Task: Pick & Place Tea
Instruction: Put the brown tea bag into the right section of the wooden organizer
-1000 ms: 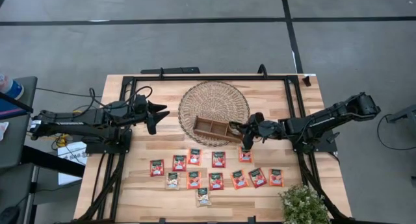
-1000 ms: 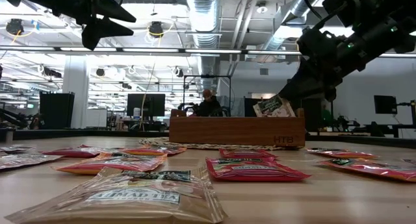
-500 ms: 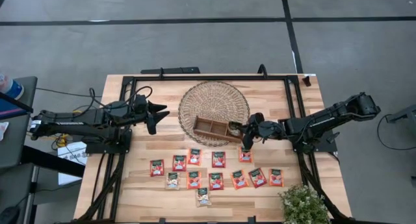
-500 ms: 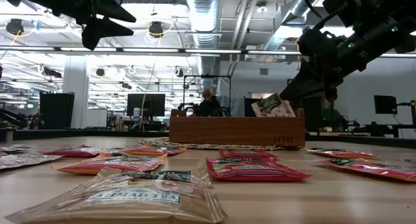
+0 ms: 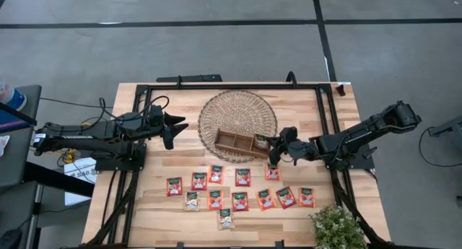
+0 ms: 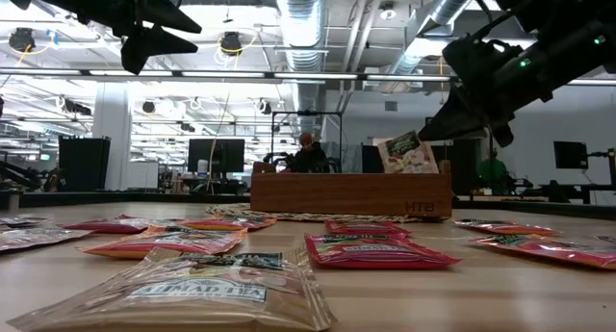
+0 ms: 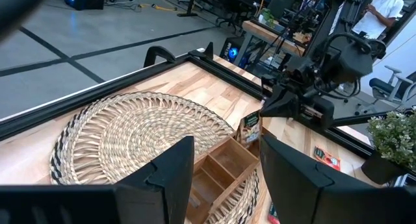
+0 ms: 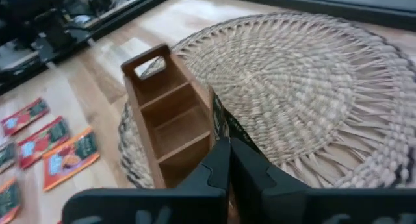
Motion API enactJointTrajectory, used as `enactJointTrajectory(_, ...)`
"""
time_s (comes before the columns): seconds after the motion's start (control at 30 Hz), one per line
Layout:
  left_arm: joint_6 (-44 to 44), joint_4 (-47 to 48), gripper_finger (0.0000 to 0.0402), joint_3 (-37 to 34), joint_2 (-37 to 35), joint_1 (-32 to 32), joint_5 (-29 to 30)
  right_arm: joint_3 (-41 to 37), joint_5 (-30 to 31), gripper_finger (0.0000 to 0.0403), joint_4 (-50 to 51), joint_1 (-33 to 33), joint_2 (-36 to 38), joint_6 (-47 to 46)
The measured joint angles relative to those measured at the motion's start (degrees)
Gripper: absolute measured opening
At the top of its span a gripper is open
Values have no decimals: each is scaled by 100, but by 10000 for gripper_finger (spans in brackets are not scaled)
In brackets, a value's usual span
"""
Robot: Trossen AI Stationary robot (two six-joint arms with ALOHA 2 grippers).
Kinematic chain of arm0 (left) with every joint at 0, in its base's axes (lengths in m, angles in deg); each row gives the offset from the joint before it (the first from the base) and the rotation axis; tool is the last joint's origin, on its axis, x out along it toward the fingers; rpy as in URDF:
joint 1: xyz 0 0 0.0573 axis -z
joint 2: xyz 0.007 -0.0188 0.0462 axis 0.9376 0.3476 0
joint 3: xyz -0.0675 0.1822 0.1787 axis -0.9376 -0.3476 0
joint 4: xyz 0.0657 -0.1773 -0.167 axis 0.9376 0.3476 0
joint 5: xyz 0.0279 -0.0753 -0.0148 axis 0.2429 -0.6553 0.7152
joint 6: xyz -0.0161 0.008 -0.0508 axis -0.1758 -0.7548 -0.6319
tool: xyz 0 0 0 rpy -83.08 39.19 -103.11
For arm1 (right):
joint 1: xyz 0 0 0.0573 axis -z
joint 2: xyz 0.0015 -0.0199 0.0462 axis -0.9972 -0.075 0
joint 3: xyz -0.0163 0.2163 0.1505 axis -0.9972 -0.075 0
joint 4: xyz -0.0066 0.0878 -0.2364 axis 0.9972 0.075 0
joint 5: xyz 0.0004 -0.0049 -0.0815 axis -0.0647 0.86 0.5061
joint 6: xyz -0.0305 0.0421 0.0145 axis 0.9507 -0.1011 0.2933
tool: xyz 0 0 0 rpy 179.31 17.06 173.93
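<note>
Right gripper (image 5: pixel 273 149) sits just off the right end of the wooden divided tray (image 5: pixel 234 143), fingers pressed fully together, holding nothing. A tea sachet (image 6: pixel 408 153) stands tilted in the tray's rightmost compartment, top edge poking above the wall (low view shows the gripper tip right against it). The tray lies on the round woven mat (image 5: pixel 237 116) at the table's (image 5: pixel 354 213) far-centre, overhanging the mat's near edge.

Left gripper (image 5: pixel 173 128) hovers off the mat's left rim, high above the table, fingers partly open, empty.

The loose tea sachets (image 5: pixel 240 201) lie flat in two rough rows along the near half of the table, one more (image 5: pixel 226 219) closest to the near edge. One sachet (image 5: pixel 272 172) lies just nearside of the right gripper. A potted plant (image 5: pixel 337 229) occupies the near right corner. Far left corner is bare wood, far right corner has a small black piece on it; the black frame rail (image 5: pixel 232 86) runs along the far edge.
</note>
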Motion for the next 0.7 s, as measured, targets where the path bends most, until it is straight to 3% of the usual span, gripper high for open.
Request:
enactJointTrajectory(0.3, 1, -4, 167, 0, 0, 0, -38, 0, 830, 0, 47, -406, -178, -513)
enactJointTrajectory(0.7, -18, -7, 167, 0, 0, 0, -219, 0, 966, 0, -92, -530, -382, -637)
